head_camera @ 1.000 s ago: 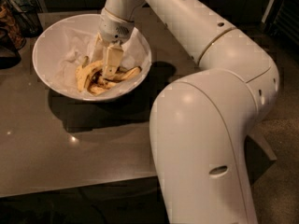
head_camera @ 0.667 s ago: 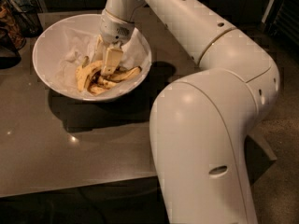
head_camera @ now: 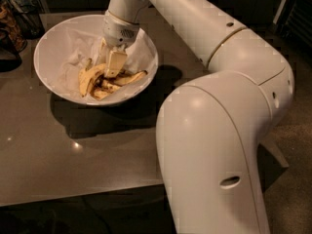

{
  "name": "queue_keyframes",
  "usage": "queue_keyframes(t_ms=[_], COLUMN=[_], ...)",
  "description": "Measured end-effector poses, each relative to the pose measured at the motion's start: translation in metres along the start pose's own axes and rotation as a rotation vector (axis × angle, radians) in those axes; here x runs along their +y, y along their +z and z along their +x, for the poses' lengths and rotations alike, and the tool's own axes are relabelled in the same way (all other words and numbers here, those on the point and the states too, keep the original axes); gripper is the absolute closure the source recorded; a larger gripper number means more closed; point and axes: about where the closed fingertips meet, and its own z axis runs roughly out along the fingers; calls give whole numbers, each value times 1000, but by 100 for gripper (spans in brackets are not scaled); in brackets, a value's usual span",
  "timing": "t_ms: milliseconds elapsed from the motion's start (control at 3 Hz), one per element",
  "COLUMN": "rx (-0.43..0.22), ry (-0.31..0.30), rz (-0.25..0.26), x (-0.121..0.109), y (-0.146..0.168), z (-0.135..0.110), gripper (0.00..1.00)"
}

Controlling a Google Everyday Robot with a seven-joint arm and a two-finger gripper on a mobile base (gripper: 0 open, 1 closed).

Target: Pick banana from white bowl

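Yellow, speckled, the banana (head_camera: 89, 78) lies in the white bowl (head_camera: 46, 48) against darker bananas (head_camera: 109, 86); the claw (head_camera: 113, 73) sits among them, grip impossible to tell. Packed so close, it may lift the wrong one.

A dark glossy surface (head_camera: 73, 150) carries a dark wire basket (head_camera: 23, 19) at its far left; short brown-spotted yellow bananas (head_camera: 107, 86) lie just under the gripper (head_camera: 113, 71).

This looks like a kitchen or break area. A wide round white bowl (head_camera: 53, 52) sits on a smooth dark grey tabletop (head_camera: 73, 150). A dark wire basket (head_camera: 27, 18) stands just beyond the bowl (its contents are unclear). A speckled hard floor (head_camera: 297, 145) lies beside the table. The robot's cream gripper (head_camera: 115, 65) hangs inside the bowl.
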Motion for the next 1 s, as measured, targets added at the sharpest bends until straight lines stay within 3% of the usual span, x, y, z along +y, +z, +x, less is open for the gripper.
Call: queue_keyframes(t_ms=[667, 1000], rx=[-39, -49], ry=[-8, -28], rz=[96, 118], x=[8, 19], y=[-27, -42], z=[-26, -42], gripper=[100, 100])
